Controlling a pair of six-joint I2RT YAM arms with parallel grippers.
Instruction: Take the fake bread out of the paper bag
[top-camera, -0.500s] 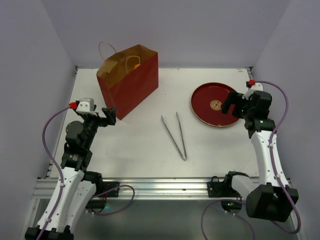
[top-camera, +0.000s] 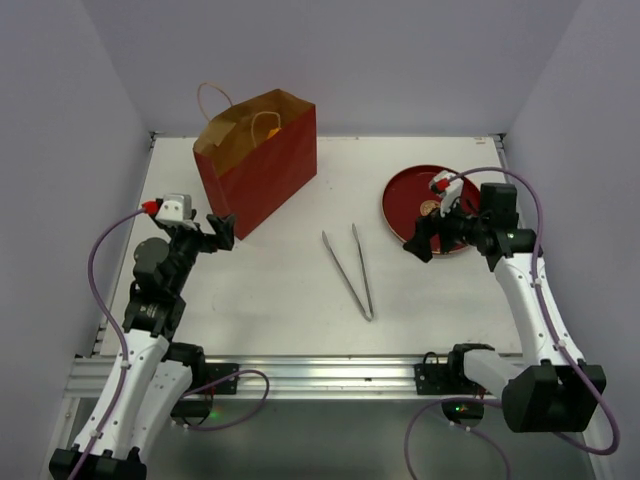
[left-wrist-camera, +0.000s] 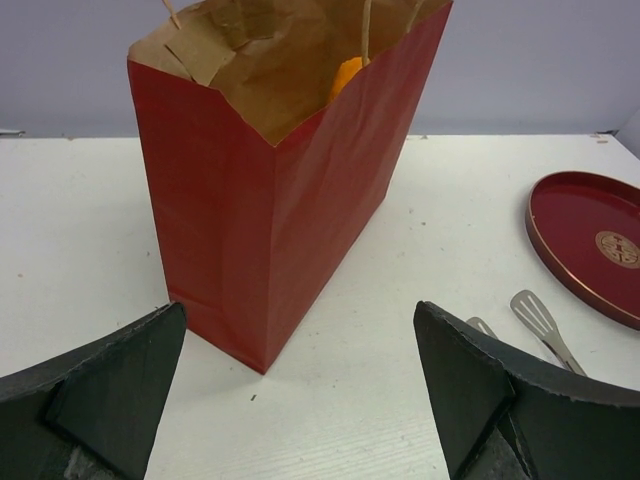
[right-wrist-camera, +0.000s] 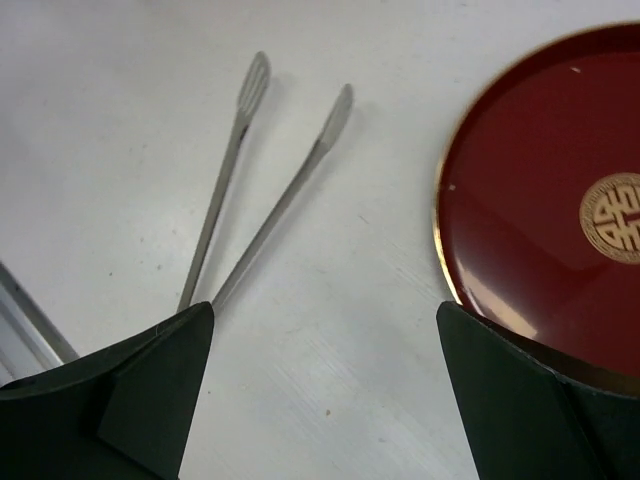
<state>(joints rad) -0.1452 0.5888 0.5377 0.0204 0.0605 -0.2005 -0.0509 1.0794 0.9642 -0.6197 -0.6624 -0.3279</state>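
The paper bag (top-camera: 258, 160) (left-wrist-camera: 270, 190) stands upright at the back left of the table, red outside, brown inside, its mouth open. A bit of orange fake bread (top-camera: 271, 131) (left-wrist-camera: 346, 76) shows inside near the rim; the remainder is hidden. My left gripper (top-camera: 222, 232) (left-wrist-camera: 300, 390) is open and empty, high over the table just in front of the bag's near corner. My right gripper (top-camera: 421, 243) (right-wrist-camera: 325, 390) is open and empty too, hovering by the near-left edge of the plate, pointing toward the tongs.
A round red plate (top-camera: 431, 210) (right-wrist-camera: 550, 220) (left-wrist-camera: 590, 240) with a gold centre mark lies at the right. Metal tongs (top-camera: 350, 268) (right-wrist-camera: 260, 190) (left-wrist-camera: 535, 325) lie in the middle of the table, tips toward the back. White walls close off the sides and back.
My right arm has swung left and forward, from over the plate's right side to its near-left edge. The left arm and the bag have stayed put.
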